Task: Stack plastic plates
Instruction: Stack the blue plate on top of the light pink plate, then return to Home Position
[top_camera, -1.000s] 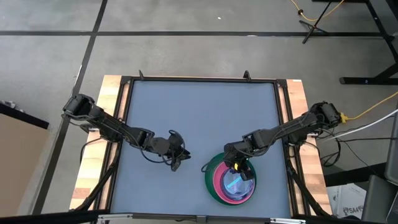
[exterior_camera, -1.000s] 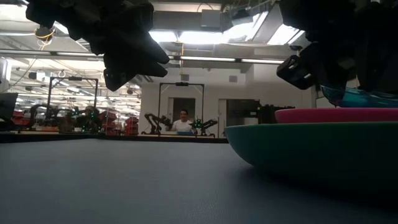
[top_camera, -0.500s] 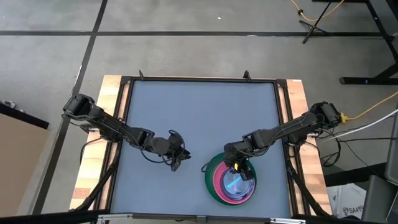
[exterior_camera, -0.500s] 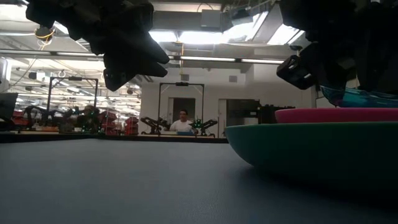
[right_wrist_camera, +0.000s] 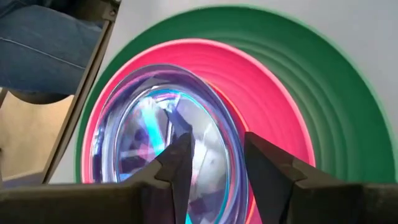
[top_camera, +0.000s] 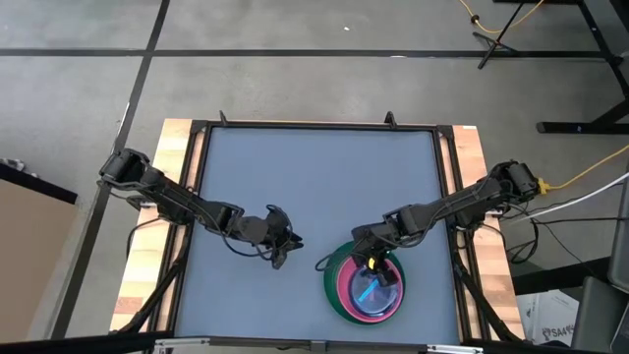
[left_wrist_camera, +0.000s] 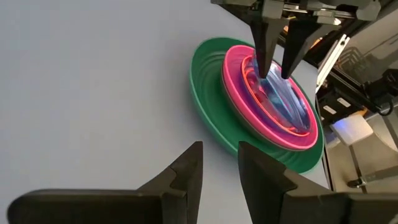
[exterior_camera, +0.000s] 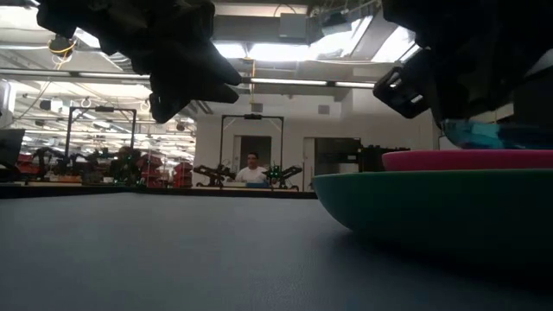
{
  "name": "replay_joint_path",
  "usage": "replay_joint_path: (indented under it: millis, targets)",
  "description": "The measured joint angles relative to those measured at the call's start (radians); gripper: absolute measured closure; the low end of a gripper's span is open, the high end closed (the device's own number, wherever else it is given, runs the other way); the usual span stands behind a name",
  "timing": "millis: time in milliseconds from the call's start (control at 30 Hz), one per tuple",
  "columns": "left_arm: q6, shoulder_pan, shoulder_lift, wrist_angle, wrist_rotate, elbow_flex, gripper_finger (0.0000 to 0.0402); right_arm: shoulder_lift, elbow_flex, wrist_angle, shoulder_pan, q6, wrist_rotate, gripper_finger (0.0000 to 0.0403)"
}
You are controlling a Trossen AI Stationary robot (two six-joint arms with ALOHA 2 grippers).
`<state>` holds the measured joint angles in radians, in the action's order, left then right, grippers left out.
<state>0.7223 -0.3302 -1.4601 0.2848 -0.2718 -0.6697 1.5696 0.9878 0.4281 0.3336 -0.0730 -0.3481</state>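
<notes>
At the table's near right stands a stack of plastic plates: a large green plate point(top_camera: 332, 287) at the bottom, a pink plate point(top_camera: 346, 298) resting in it, and small translucent blue and pink plates point(left_wrist_camera: 283, 102) nested on top. My right gripper point(top_camera: 371, 264) hangs over the stack's far side, pointing steeply down and open. One of its fingers stands inside the top translucent plate point(right_wrist_camera: 155, 130) and the other outside its rim. My left gripper point(top_camera: 280, 254) waits open above bare table near the middle, its fingers point(left_wrist_camera: 186, 171) pointing toward the stack. My right gripper point(right_wrist_camera: 216, 155) comes from above with its fingers astride the top translucent plate's rim point(right_wrist_camera: 233, 155). The rim runs close by the outer finger point(right_wrist_camera: 267, 168), with a gap to the inner one. Whether either finger touches the plate, I cannot tell.
The grey tabletop point(top_camera: 295, 177) has free room to the left of and beyond the stack. A black frame point(top_camera: 314, 125) and wooden side boards point(top_camera: 147, 256) border it. A person's jeans point(right_wrist_camera: 37, 37) show past the table's near edge. Another person point(exterior_camera: 251, 168) sits far across the room.
My right gripper has tipped a little over the stack, its fingers staying at the top translucent plate's rim. The stack and my left gripper have kept still.
</notes>
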Motion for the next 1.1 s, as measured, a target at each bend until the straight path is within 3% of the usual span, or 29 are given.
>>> replay_joint_path:
  millis: [733,1100]
  targets:
    - [-0.013,0.001,0.0,0.016,-0.026,0.0,0.0308,-0.013,0.0,0.009,-0.048,0.043,0.018,0.0268]
    - [-0.211,0.053,0.003,0.269,-0.004,0.001,0.0308,-0.157,0.0,-0.025,-0.048,0.133,0.123,0.0268]
